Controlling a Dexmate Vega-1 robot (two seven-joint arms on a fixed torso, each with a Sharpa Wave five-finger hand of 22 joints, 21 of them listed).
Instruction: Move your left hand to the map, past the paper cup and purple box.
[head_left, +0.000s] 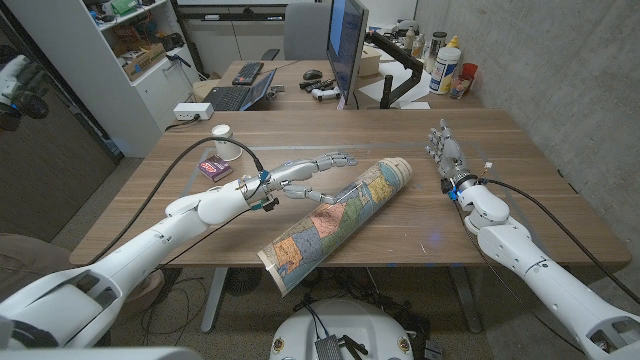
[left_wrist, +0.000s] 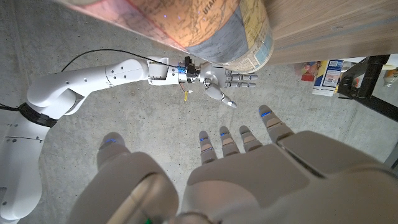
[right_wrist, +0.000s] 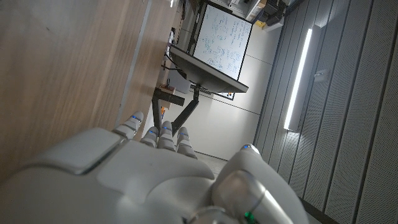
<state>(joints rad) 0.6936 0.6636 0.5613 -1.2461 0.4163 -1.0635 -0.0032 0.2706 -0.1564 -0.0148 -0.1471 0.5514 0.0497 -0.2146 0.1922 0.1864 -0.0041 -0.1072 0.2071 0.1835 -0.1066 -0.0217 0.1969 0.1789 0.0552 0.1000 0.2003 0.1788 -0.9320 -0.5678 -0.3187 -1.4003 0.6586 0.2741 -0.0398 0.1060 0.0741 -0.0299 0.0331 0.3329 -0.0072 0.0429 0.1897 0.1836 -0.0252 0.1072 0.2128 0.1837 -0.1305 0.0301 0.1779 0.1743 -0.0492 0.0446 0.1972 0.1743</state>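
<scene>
A rolled map (head_left: 340, 215) lies slantwise across the middle of the wooden table (head_left: 400, 130), one end sticking out past the front edge. My left hand (head_left: 310, 175) hovers at the map's left side, fingers spread and holding nothing. Behind its forearm stand the white paper cup (head_left: 221, 135) and the purple box (head_left: 214, 168). In the left wrist view the left hand (left_wrist: 236, 162) reaches toward the map (left_wrist: 205, 25), with my right hand (left_wrist: 217, 78) beyond it. At the table's right side my right hand (head_left: 445, 155) hovers level with fingers pointing forward, empty; the right wrist view looks along the right hand (right_wrist: 155, 168).
A black cable (head_left: 190, 150) loops by the cup. Behind the table, a second desk carries a monitor (head_left: 345, 45), a laptop (head_left: 240, 95), a white power box (head_left: 190, 112) and bottles (head_left: 447, 65). A white shelf (head_left: 130, 50) stands at the far left.
</scene>
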